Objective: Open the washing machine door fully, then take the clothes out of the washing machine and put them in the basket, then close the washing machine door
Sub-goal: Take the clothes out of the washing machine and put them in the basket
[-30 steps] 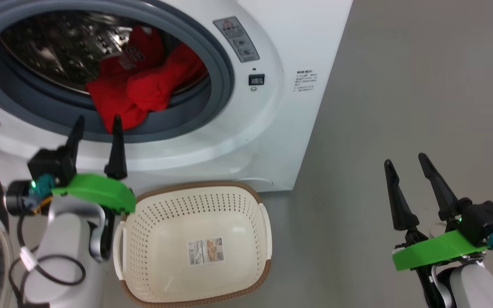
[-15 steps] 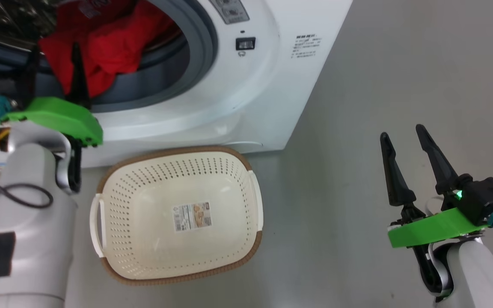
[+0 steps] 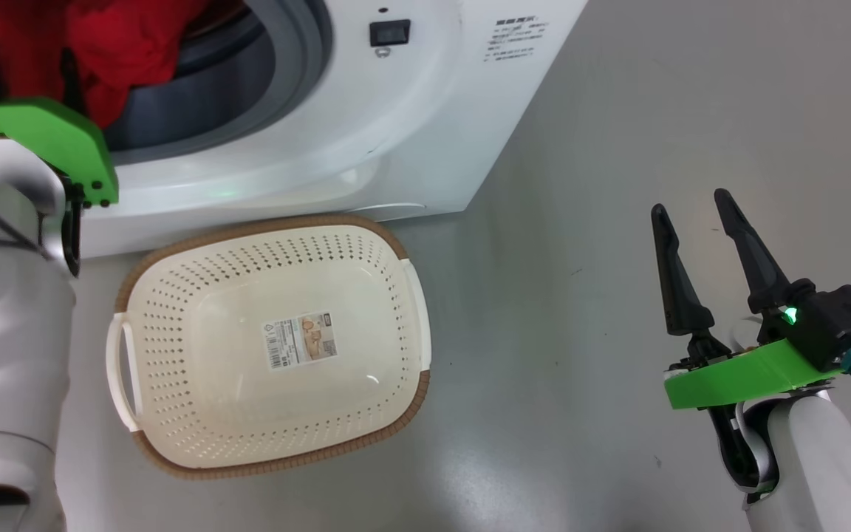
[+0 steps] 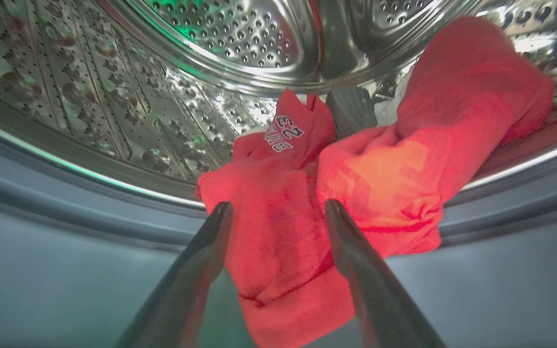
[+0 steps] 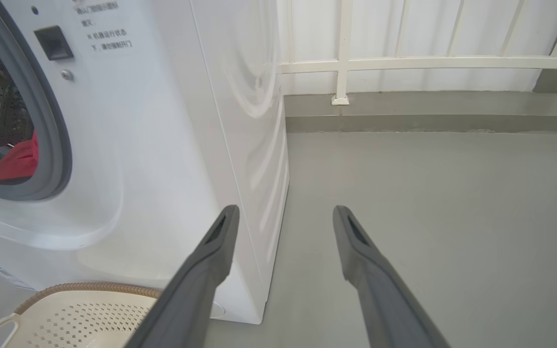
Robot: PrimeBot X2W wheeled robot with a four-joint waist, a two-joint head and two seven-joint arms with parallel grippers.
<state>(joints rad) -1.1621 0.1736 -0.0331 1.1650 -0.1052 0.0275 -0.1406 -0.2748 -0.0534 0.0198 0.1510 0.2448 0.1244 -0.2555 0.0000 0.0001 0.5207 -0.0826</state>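
The washing machine [image 3: 366,125] stands open; its door is out of view. Red clothes [image 4: 288,232] lie at the drum's front and hang over the grey rubber ring [image 4: 65,212], one with white lettering. My left gripper [image 4: 279,205] is open at the drum mouth, its fingers straddling the hanging red cloth without closing on it. In the head view the same clothes [image 3: 115,44] show at the top left, behind my left arm's green bracket [image 3: 56,137]. The cream basket [image 3: 270,347] sits empty on the floor before the machine. My right gripper [image 3: 690,202] hangs open over bare floor to the right.
Grey floor [image 3: 617,111] spreads right of the machine. A white railing and a low kerb [image 5: 404,111] close off the far side. My pale left forearm [image 3: 4,332] stands close beside the basket's left handle.
The head camera has tilted down, shifting the whole picture. My left gripper has moved down to the hanging red clothes. The right gripper has moved down a little.
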